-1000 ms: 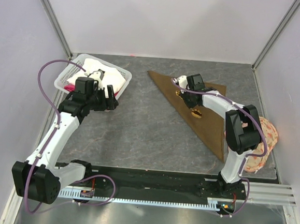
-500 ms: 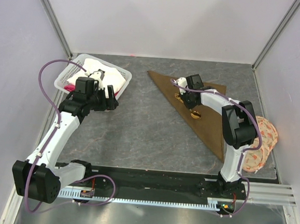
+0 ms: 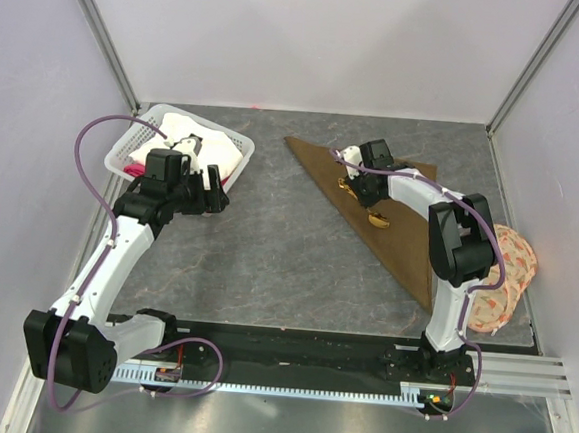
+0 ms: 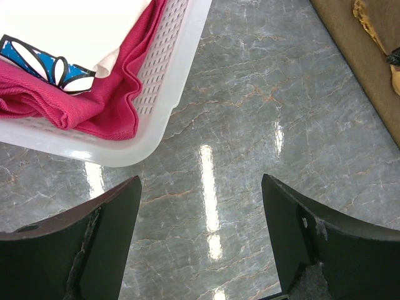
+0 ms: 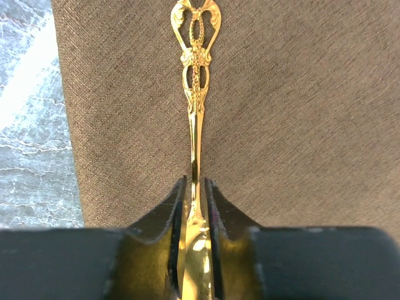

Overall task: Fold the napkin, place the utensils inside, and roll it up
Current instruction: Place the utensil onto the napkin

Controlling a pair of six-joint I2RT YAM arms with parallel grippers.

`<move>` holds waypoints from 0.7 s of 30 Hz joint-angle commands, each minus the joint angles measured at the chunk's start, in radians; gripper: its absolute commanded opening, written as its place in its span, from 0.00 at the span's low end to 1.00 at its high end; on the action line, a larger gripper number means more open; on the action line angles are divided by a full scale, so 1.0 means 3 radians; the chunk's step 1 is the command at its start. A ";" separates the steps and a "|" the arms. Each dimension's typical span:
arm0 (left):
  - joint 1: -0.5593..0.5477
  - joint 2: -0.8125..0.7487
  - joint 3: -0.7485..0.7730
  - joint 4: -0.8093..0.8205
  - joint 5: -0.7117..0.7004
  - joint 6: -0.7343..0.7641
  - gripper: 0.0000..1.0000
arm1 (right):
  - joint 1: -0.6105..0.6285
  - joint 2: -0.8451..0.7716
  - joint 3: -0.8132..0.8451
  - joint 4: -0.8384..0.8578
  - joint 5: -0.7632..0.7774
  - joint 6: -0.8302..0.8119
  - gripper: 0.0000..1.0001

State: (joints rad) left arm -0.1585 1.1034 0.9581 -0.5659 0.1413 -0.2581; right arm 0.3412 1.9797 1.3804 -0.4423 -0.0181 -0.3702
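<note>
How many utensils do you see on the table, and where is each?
1. The gold spoon lies on the olive-brown napkin, its handle between the fingers of the right gripper. Cloths in the basket may hide others.

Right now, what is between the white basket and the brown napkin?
Only bare grey tabletop lies between the basket and the napkin; the top view shows it, and the left wrist view too.

we can read no words, brands or numbers anywhere. the only marking is a blue and black petal print on the white cloth in the basket, without letters.
</note>
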 commanded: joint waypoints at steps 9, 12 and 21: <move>0.0007 0.0019 -0.0034 0.0122 0.0132 0.0129 0.85 | -0.0002 -0.0278 0.0088 -0.0085 -0.0052 0.0114 0.35; 0.0007 0.0024 -0.0034 0.0122 0.0142 0.0129 0.85 | 0.0079 -0.0442 -0.0014 -0.0009 -0.0011 0.0288 0.38; 0.0007 0.0060 -0.0034 0.0127 0.0173 0.0124 0.85 | 0.0682 -0.0453 -0.0229 0.0165 0.0827 0.0687 0.43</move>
State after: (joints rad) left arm -0.1585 1.1160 0.9577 -0.5659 0.1692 -0.2581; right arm 0.4805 1.8328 1.3380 -0.4152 0.1192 -0.2359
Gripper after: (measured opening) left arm 0.851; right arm 0.433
